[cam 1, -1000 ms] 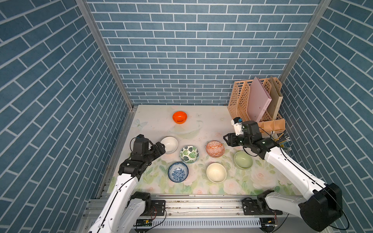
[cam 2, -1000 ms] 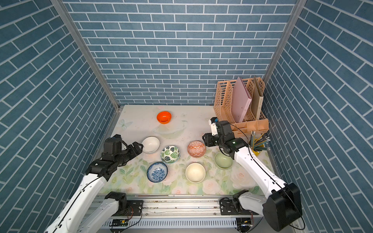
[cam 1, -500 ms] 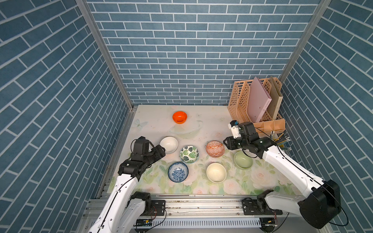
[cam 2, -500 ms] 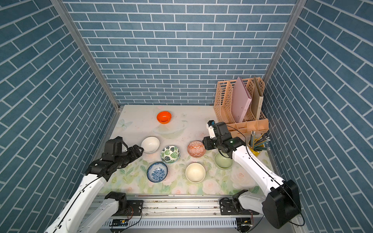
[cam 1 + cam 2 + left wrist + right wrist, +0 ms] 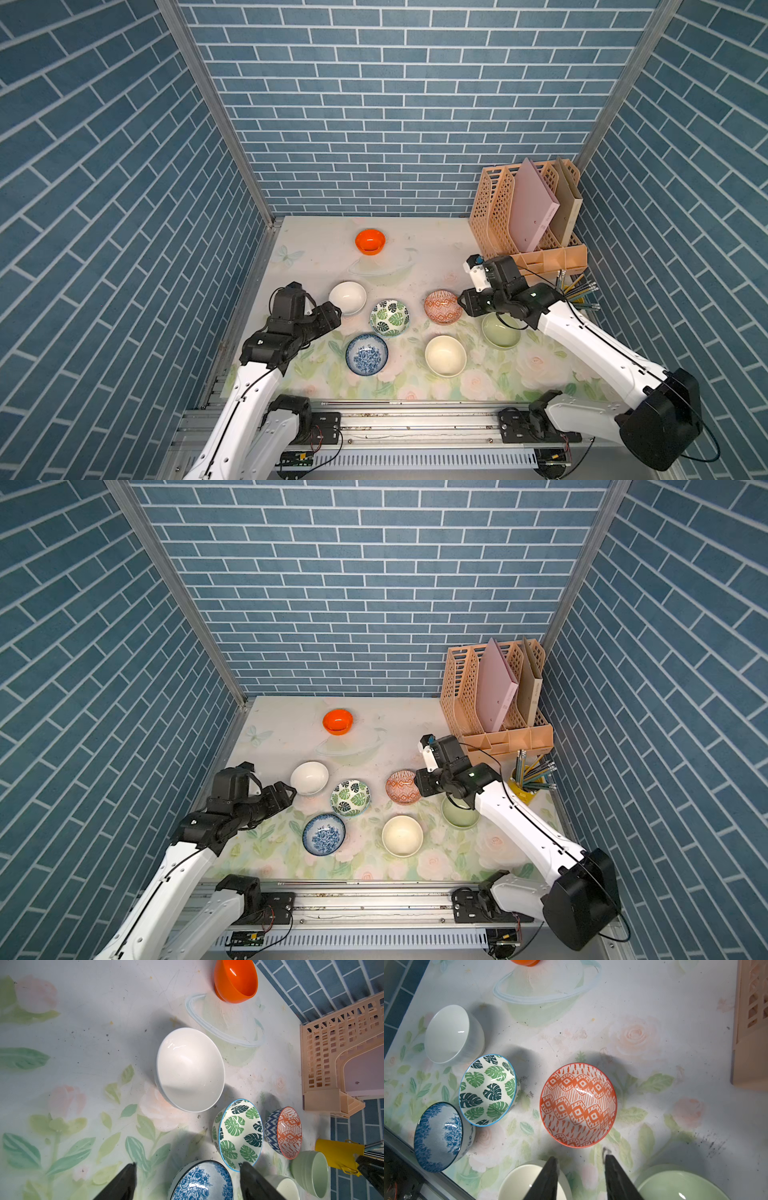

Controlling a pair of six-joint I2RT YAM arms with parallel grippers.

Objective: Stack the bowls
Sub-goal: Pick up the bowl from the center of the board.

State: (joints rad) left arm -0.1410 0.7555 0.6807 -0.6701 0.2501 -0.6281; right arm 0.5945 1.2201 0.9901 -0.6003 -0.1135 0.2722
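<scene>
At the right gripper [image 5: 580,1156], the jaws are standing narrow and empty. The orange-red patterned bowl [image 5: 578,1105] is lying just to its left, so this arm is sitting nearer it. At the left gripper [image 5: 188,1164], the jaws are standing wide and empty, with the white bowl [image 5: 190,1070] lying to its right. Being round, the bowls are offering no long axis. In both top views you are losing the right jaws beneath the wrist, and the pale green bowl [image 5: 498,334] is showing only partly.
</scene>
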